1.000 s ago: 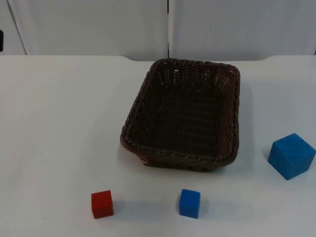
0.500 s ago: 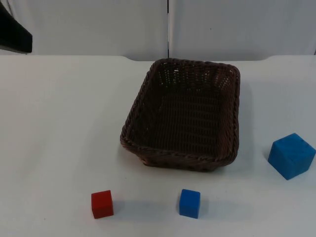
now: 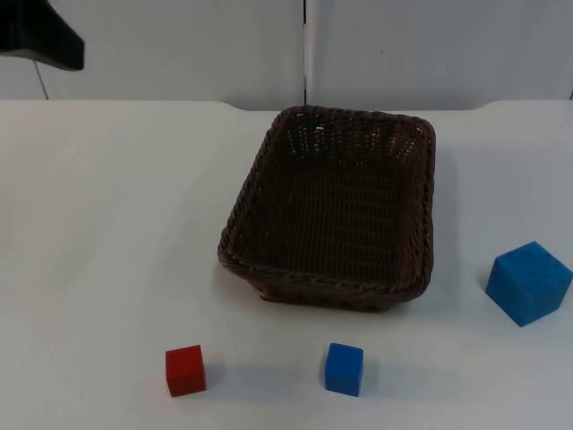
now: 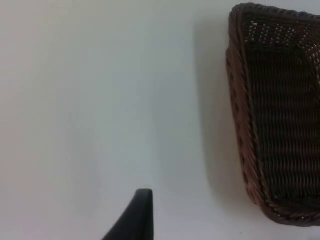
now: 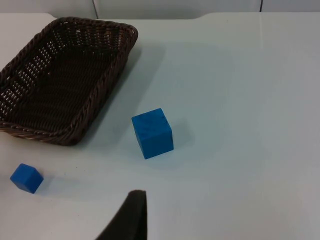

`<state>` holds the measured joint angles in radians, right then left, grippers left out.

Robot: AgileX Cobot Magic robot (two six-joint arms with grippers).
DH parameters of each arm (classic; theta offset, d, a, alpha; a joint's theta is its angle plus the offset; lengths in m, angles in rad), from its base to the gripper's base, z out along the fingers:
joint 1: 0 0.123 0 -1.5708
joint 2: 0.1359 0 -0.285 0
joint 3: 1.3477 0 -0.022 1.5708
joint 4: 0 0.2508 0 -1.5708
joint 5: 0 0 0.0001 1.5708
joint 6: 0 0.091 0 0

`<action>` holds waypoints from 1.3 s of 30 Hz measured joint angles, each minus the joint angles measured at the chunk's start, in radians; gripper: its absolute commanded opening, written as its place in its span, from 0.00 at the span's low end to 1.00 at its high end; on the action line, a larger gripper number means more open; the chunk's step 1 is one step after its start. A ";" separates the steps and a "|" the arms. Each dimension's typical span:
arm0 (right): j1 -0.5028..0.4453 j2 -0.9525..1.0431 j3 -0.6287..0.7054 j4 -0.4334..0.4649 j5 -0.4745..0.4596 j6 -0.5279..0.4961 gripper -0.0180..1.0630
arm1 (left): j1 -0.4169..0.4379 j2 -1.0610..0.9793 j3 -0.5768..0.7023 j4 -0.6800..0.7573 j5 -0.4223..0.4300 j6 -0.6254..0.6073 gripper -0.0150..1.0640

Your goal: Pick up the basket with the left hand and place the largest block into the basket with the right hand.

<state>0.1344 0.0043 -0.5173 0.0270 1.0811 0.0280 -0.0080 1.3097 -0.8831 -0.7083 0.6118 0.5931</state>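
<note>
Top view showed the brown basket (image 3: 336,210) empty at the worktop's (image 3: 107,251) middle, the large blue block (image 3: 528,282) near the right edge. Left end effector (image 4: 137,217) hung beside the basket, right end effector (image 5: 131,215) near the block; grip states: cannot tell.

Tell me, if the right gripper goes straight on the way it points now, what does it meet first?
Probably the big blue block: it sits on the table just ahead of the right gripper's fingertip, nothing between. Depth is unclear, so it might pass slightly beside it.

White table (image 3: 107,224), grey partition wall (image 3: 179,45)
</note>
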 measured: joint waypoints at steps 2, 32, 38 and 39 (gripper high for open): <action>0.000 0.000 0.000 0.000 0.000 0.000 0.99 | -0.018 0.017 -0.013 0.000 -0.002 0.000 0.99; 0.000 0.000 0.000 0.000 0.000 0.002 0.99 | -0.166 0.566 -0.401 0.060 0.049 -0.030 0.99; 0.000 0.000 0.000 0.000 0.000 0.002 0.99 | -0.166 0.661 -0.491 0.082 0.094 -0.059 0.99; 0.000 0.000 0.000 0.000 0.000 0.002 0.99 | -0.166 0.676 -0.507 0.084 0.104 -0.067 0.99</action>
<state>0.1344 0.0043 -0.5173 0.0270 1.0811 0.0299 -0.1740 1.9859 -1.3898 -0.6238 0.7160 0.5266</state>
